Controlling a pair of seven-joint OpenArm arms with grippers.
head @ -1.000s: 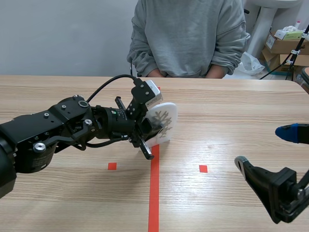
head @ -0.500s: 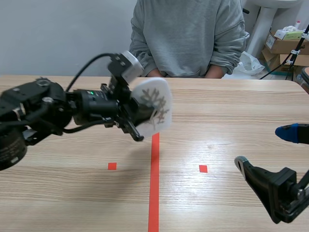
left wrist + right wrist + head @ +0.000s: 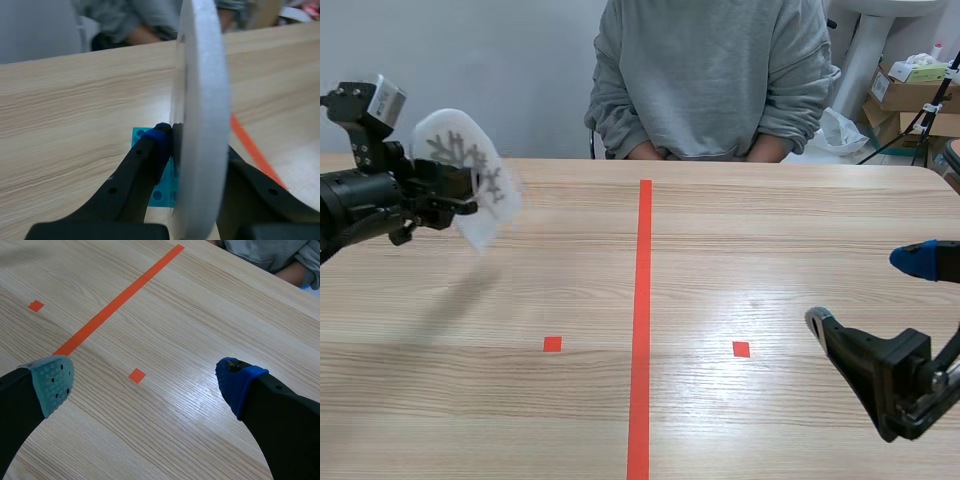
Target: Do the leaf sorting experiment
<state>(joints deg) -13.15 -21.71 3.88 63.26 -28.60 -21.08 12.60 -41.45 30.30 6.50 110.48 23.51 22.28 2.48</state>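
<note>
leaf plaque (image 3: 470, 185) now far left, higher

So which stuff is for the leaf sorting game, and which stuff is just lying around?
For the job:
- the white leaf disc, pinched in the left gripper and held up off the table
- the right gripper, open, well above the table

Just lying about:
- the cardboard boxes
- the white bag, both off the table beside the person
</note>
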